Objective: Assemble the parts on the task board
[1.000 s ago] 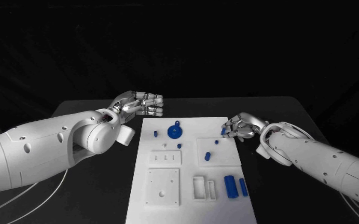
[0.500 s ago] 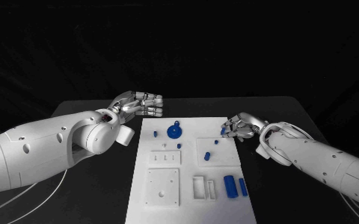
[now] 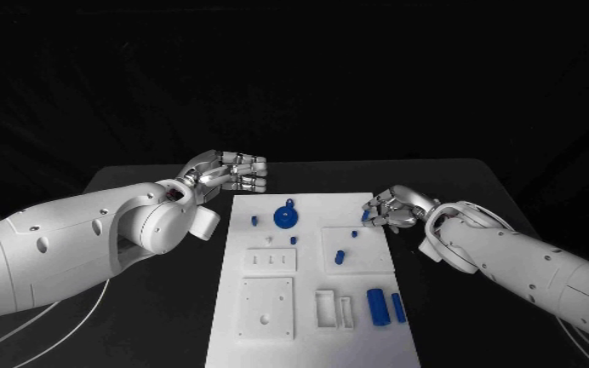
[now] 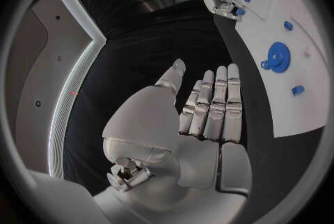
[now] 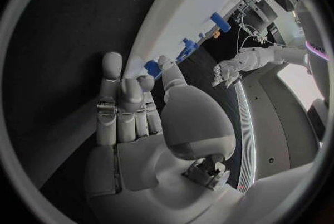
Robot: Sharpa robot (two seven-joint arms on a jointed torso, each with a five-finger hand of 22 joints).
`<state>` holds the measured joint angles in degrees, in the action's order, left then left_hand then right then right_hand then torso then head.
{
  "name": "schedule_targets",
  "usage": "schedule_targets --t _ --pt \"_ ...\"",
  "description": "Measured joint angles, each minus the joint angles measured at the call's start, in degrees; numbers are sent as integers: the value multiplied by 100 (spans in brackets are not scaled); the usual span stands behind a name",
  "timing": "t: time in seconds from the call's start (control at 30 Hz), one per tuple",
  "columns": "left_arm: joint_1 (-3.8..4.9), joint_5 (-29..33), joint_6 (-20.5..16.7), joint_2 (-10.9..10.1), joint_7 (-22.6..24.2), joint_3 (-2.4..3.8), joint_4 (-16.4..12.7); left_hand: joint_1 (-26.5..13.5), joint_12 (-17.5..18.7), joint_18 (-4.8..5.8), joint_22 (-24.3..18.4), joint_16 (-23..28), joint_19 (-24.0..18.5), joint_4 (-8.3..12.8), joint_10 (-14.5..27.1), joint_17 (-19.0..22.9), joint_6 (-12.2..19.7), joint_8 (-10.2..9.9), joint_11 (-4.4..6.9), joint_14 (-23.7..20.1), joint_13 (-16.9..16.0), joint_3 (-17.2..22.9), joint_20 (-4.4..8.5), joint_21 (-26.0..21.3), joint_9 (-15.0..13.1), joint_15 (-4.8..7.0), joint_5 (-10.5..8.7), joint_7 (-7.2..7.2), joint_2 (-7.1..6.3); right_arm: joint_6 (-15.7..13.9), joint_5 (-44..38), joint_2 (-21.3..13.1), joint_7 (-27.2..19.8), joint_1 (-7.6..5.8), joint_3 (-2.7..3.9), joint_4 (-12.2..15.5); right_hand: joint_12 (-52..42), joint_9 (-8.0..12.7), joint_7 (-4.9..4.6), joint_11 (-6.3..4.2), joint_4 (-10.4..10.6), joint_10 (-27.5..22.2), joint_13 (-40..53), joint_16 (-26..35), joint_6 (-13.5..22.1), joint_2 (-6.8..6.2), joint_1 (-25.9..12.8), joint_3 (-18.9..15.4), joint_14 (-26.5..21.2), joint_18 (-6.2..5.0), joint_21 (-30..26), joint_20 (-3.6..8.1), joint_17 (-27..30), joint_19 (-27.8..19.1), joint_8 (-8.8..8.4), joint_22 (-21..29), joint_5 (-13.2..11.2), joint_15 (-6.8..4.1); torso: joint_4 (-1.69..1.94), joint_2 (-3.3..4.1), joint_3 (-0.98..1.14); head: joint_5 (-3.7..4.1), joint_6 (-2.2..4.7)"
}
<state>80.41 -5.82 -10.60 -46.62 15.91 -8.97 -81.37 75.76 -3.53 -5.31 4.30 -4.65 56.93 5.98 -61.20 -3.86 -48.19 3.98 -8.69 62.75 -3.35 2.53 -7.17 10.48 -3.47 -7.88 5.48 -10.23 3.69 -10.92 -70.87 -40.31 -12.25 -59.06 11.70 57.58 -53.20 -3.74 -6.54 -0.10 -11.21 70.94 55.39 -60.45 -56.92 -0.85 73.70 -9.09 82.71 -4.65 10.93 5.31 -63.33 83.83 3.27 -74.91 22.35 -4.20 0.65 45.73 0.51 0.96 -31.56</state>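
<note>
Board lies centre frame in the head view, running from mid-frame down to the bottom edge on the black counter. Right robot hand sits at the board's upper right edge, fingers bunched around a small blue peg; the right wrist view shows the peg pinched at the fingertips, so this hand is grasping it. Left robot hand hangs off the board's upper left corner, above the counter, fingers held out nearly straight, holding nothing; the left wrist view shows them laid together, nothing between them. Loose parts on the board: a gear near the top centre, small pegs beside and below it, a peg standing on the raised square plate at centre right, two larger cylinders at lower right. Handling judgement: the parts look like rigid moulded plastic, light, smooth-sided, not fragile, but prone to rolling or slipping out of metal fingertips. The held peg is short, so a fingertip pinch across its sides near the top seems best, leaving the lower end free to enter a hole. The gear would probably take a grip at its rim or hub; the cylinders across the middle of their length. Which hole the held peg belongs to cannot be told.
</note>
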Motion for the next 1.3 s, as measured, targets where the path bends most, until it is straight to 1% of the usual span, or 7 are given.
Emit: schedule_targets --t 0.2,0.47,0.77,0.83,1.0,1.07,1.3 --pt "0 -2 6 0 -2 0 0 0 0 0 0 0 0 0 0 0 0 0 0 0 0 0 0 0 0 0 0 0 0 -59 -11 15 40 4 -2 8 0 0 0 0 45 0 0 0 0 -1 -1 -14 0 -63 0 0 -7 0 0 0 -16 0 3 1 -4 -3 2" --pt "0 -3 14 0 -4 0 0 0 0 0 0 0 0 0 0 0 0 0 0 0 0 0 0 0 0 0 0 0 0 -118 -21 44 82 8 -2 10 0 2 1 0 108 0 0 0 0 -1 -1 -31 0 -63 0 0 -10 0 0 0 -16 0 3 1 -4 -5 -3" --pt "0 -5 25 -2 -6 0 1 0 0 0 0 0 0 0 0 0 2 0 0 0 1 0 0 0 0 0 0 -2 0 -180 -29 51 101 21 1 14 0 -2 1 0 109 0 1 0 -1 0 -1 -30 0 -64 26 0 -16 0 0 0 -16 0 0 1 0 -10 -3" --pt "0 -5 26 -2 -6 0 1 0 0 0 0 0 0 33 0 0 51 0 0 0 1 2 0 0 0 0 0 -9 0 -191 -30 50 103 23 1 14 0 -1 20 0 90 0 -6 0 -20 0 -1 -12 0 -64 26 0 -20 0 0 0 -16 0 0 1 -1 -10 -1" --pt "0 -5 30 -3 -7 0 1 0 0 0 0 0 0 33 0 0 51 0 0 0 1 2 0 0 0 0 0 -9 0 -218 -32 41 104 28 2 10 0 0 21 0 60 1 -8 0 -21 53 -48 50 0 -64 71 0 -26 0 -1 0 29 0 -2 1 3 -10 2" --pt "0 -6 32 -4 -8 0 1 0 0 0 0 0 0 33 0 0 51 0 0 0 1 2 0 0 0 0 0 -9 0 -227 -33 39 105 30 2 8 0 0 48 0 28 1 -16 0 -53 109 -90 82 0 -67 71 0 -26 0 -1 0 29 0 -2 2 3 -5 2" --pt "0 -6 37 -7 -9 0 1 0 0 0 0 0 0 33 0 0 51 0 0 0 1 2 0 0 0 0 0 -9 0 -252 -33 27 104 35 4 4 0 2 31 0 12 1 -17 0 -85 117 -99 98 0 -69 72 0 -33 0 -1 0 29 0 -2 1 5 3 4"
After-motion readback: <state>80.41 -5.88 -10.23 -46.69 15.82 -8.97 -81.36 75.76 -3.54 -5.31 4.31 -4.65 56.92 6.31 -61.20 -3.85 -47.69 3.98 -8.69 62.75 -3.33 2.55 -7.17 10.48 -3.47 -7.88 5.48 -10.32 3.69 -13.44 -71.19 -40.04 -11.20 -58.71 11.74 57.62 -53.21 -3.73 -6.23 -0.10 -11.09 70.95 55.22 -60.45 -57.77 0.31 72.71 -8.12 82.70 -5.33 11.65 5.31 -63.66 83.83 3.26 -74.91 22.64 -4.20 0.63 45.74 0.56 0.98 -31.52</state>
